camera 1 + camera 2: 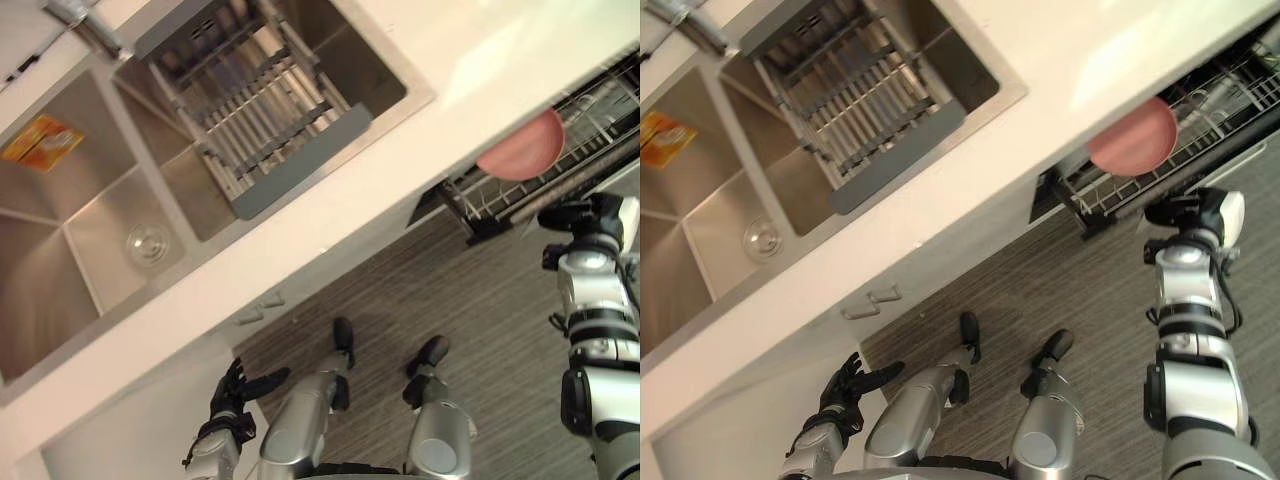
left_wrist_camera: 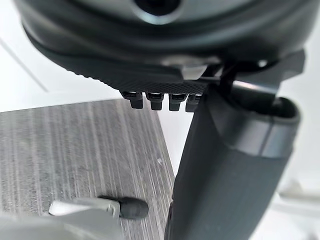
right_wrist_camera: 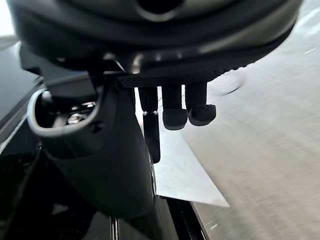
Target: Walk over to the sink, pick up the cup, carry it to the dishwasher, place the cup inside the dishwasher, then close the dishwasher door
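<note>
The pink cup (image 1: 522,148) sits in the dishwasher rack (image 1: 600,120), half under the counter (image 1: 400,170). Your right hand (image 1: 590,215), just beside the rack, is closed and empty; your left hand (image 1: 235,395) hangs open, well away. Push the rack in squarely before closing.

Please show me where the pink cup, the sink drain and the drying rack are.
pink cup (image 1: 520,150): left eye view, on its rounded pink side.
sink drain (image 1: 148,243): left eye view, on its middle.
drying rack (image 1: 262,115): left eye view, on its bars.
</note>
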